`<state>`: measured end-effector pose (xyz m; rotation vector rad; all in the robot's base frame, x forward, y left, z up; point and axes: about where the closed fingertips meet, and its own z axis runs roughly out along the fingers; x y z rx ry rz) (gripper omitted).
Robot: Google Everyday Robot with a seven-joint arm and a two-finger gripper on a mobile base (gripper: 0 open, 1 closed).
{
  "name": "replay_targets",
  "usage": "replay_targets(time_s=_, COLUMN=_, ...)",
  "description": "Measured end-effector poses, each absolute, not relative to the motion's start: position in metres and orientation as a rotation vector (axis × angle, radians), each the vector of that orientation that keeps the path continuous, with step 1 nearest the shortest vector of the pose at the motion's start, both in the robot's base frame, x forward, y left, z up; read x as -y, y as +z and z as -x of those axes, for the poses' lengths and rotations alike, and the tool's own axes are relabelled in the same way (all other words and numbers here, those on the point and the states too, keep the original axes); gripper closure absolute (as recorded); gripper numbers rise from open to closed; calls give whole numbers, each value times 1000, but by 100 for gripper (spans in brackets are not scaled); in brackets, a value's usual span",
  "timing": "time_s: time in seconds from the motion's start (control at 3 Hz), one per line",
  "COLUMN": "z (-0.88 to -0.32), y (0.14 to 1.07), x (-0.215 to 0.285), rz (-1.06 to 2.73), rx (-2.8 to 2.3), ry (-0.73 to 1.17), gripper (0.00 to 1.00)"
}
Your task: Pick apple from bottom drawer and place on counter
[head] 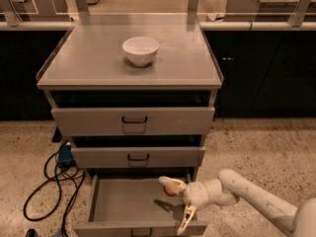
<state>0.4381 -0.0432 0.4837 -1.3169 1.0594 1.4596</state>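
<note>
The bottom drawer [118, 204] is pulled out, its grey floor showing. The apple [170, 190] lies at the drawer's back right, a small red-orange fruit mostly hidden behind the upper finger. My gripper [178, 205] reaches in from the right on a white arm. It is open: one finger sits over the apple, the other hangs near the drawer's front wall. Nothing is held between them. Above, the counter [94, 58] is the flat grey top of the cabinet.
A white bowl [140, 50] stands on the counter near its middle. Two upper drawers [133, 121] are slightly ajar. A black cable [49, 186] and a blue box lie on the floor left of the cabinet. A pale ledge with posts runs behind.
</note>
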Motion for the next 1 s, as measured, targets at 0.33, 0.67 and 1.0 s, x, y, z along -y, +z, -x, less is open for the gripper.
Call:
replay_targets(time_s=0.33, z=-438, y=483, x=43, rz=1314, rx=-1060, ry=1461, gripper=0)
replay_targets(time_s=0.67, z=-442, y=479, x=37, rz=1334, rx=-1144, ry=1393, gripper=0)
replay_targets(time_s=1.0, z=-424, y=502, x=41, rz=1445, rx=-1294, ry=1226, gripper=0)
